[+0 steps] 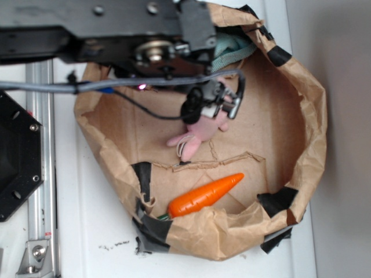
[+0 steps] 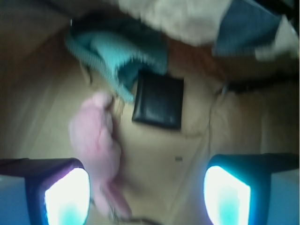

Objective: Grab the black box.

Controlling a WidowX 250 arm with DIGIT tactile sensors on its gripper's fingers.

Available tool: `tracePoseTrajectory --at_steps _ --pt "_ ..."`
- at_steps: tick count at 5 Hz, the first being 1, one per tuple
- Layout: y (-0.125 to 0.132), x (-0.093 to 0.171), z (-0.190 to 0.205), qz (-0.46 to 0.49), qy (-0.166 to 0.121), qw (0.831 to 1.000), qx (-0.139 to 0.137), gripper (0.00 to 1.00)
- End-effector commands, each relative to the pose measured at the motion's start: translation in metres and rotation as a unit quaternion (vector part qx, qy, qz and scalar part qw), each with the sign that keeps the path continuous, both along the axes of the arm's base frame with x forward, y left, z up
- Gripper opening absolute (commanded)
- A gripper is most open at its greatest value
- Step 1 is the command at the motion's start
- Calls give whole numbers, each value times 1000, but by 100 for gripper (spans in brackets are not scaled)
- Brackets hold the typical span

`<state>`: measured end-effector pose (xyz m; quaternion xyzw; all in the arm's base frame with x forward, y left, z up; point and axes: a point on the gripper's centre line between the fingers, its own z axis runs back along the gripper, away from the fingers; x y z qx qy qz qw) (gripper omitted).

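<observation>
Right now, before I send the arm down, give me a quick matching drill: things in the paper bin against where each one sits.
Things:
1. black box
2. pink plush toy
3. orange carrot
4. teal cloth

Places:
A. between the open fingers in the wrist view, nearer the left one
B. low in the exterior view, along the bin's near wall
C. bunched at the top of the wrist view, one edge over the box
D. flat on the brown floor ahead of the gripper

Pairs: 1-D, 2-A, 3-B, 4-C

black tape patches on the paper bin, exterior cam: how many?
About 6 visible: two on the top-right rim, inner left wall, bottom-left corner, two at the bottom-right corner. The arm covers the top-left rim, so more may be hidden.
</observation>
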<state>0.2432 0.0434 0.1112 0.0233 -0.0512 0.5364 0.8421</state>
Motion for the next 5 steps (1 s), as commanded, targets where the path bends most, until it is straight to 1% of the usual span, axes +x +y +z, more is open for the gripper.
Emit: tracePoseTrajectory --at_steps 1,4,5 --pt "19 1 13 71 -11 996 45 100" --pt "19 1 13 71 -11 996 45 100" --pt "6 5 -9 72 -20 997 38 100"
